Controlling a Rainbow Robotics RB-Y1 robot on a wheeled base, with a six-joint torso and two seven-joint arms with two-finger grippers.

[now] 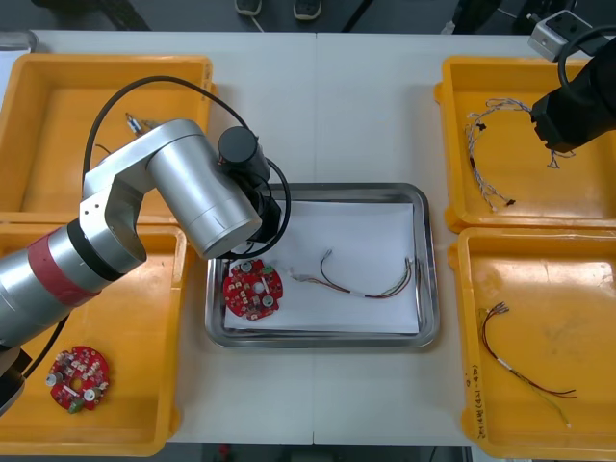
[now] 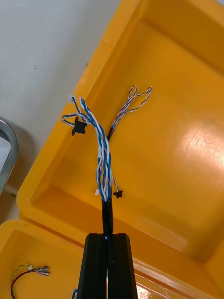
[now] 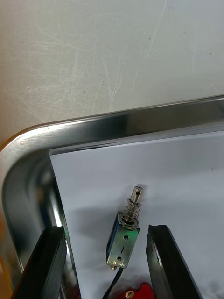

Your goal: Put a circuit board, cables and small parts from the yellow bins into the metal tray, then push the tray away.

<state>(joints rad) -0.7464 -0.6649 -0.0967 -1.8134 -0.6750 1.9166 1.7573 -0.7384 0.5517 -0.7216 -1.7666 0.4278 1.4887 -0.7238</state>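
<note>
My right end effector (image 2: 107, 236) is pinched narrow on the black sleeve of the blue-and-white cable (image 2: 103, 149), over the far right bin (image 2: 186, 140). The cable runs straight on from my fingertips, in line with them, and splays into loose ends with small black clips. I cannot tell whether those ends are clear of the bin's floor.

The tray (image 1: 318, 189) lies to my left of this end effector and nearer to me, across a strip of bare tabletop (image 1: 366, 106). As I judge it, the cable stays over the far right bin, to be let go there.

My left end effector (image 3: 103, 230) is spread wide over the tray's far left corner. A metal part (image 3: 122, 236) lies between its fingers on the white lining, touching neither, its long axis roughly along them. A board (image 1: 252, 291) and a red-and-yellow cable (image 1: 361, 281) also lie in the tray, so the open white space is toward its far right.
</note>
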